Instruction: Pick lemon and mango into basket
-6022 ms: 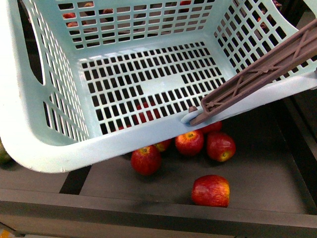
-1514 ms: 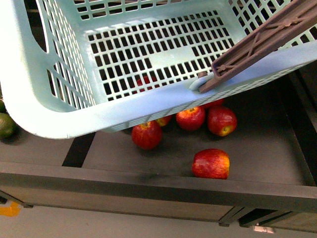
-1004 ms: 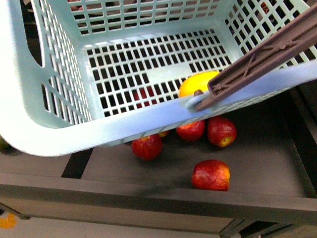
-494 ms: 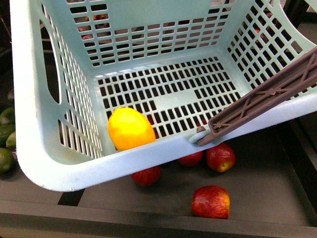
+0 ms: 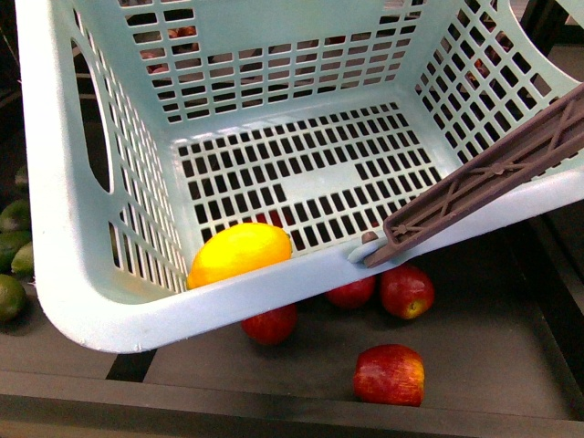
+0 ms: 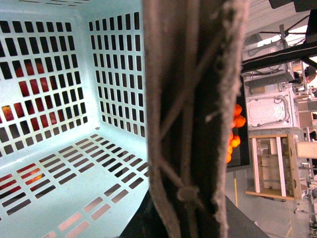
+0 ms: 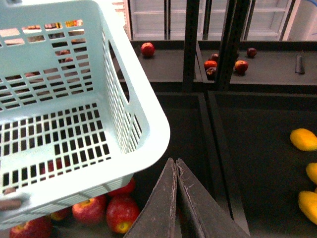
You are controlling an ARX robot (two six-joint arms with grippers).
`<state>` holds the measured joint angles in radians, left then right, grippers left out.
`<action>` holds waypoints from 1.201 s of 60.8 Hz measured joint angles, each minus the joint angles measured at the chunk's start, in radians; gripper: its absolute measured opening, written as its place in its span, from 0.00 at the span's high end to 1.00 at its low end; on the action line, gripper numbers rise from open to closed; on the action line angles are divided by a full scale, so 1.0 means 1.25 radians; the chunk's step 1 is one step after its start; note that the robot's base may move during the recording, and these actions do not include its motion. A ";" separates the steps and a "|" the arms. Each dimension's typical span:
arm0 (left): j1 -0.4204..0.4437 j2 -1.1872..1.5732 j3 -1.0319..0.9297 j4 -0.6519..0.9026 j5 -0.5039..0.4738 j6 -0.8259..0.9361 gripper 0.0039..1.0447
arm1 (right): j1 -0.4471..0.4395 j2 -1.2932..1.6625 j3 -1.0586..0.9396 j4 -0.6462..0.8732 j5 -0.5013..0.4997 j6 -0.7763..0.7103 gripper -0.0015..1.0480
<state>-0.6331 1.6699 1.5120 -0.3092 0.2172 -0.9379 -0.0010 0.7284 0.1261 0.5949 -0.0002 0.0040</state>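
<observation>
Seeing the lemon [image 5: 239, 254] lying inside the basket [image 5: 55, 228], against its near wall; awaiting the mango. Showing the right hand [image 7: 176, 198] clenched, empty; leaving the left hand's grip impossible to tell (handle [image 6: 188, 119] blocking).

Your right gripper [image 7: 176, 163], near the corner of the basket [image 7: 148, 124], has two long flat jaws. They are dull and dark grey-brown. They are wide at the back and thin at the tips, like a pointy beak, with only a thin dark line between them. Your left gripper [image 6: 215, 139], close to the basket's wall, shows only as a black blurry shape.
</observation>
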 joint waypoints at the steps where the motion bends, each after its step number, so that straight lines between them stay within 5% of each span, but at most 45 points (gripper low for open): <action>1: 0.000 0.000 0.000 0.000 0.000 0.000 0.95 | 0.000 -0.003 -0.002 -0.001 0.000 0.000 0.90; 33: -0.010 0.000 0.000 0.000 0.015 -0.002 0.95 | 0.000 -0.009 -0.003 -0.001 0.002 0.000 0.08; 73: 0.000 0.000 0.000 0.000 -0.001 -0.002 0.95 | 0.000 -0.009 -0.006 -0.002 0.002 0.000 0.08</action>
<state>-0.6334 1.6699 1.5120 -0.3096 0.2161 -0.9398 -0.0010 0.7174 0.1184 0.5922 0.0017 0.0040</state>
